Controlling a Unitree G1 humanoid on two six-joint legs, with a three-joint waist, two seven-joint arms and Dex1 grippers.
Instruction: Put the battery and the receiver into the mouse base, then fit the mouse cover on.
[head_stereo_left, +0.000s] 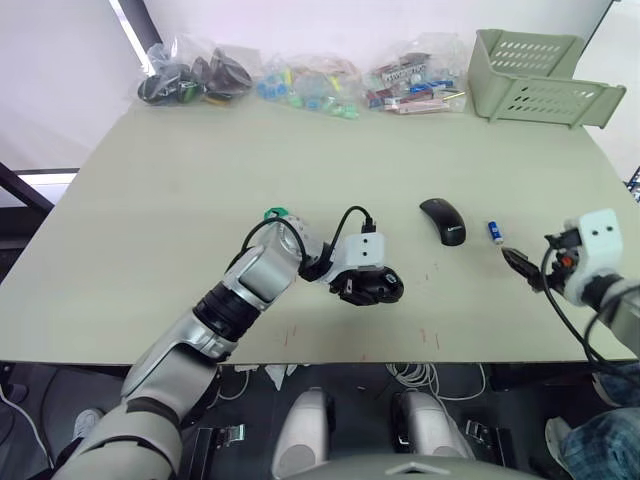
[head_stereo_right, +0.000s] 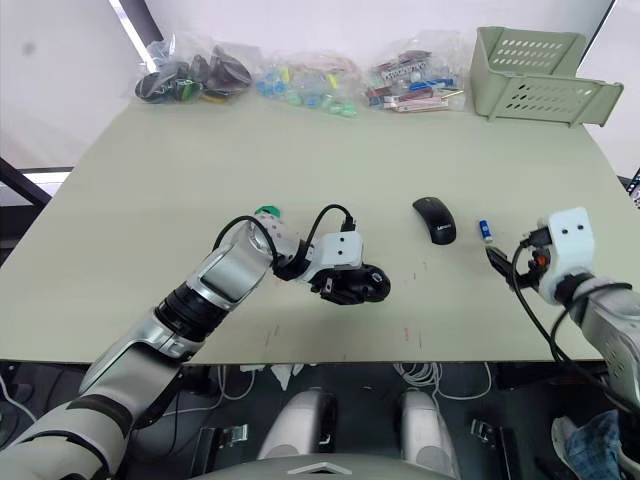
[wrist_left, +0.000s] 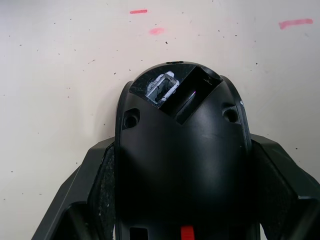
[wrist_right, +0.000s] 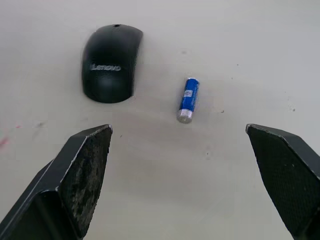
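Nearest the front edge of the pale surface (head_stereo_left: 150, 250), left gripper (head_stereo_left: 366, 290) clamped on the mouse base (head_stereo_left: 378, 287), jaws closed against both of its sides, base resting on the surface a little right of centre. Seen along the left wrist, hollowed top of the base facing up, a small metal receiver (wrist_left: 162, 88) seated in a slot at its far end, a red part low in the body. Off to the right, right gripper (head_stereo_left: 522, 266) hovering just above the surface, jaws spread wide and holding nothing. Just beyond those fingertips, battery (head_stereo_left: 494, 232) lying on its side, blue with a silver-white end. Close to its left, apart from it, mouse cover (head_stereo_left: 443, 220), glossy side up, pale logo toward the near end. Behind the left forearm, a small green disc (head_stereo_left: 277, 213). Along the far edge, clear bags of small parts (head_stereo_left: 300, 82), and at the far right corner a pale green basket (head_stereo_left: 536, 76).
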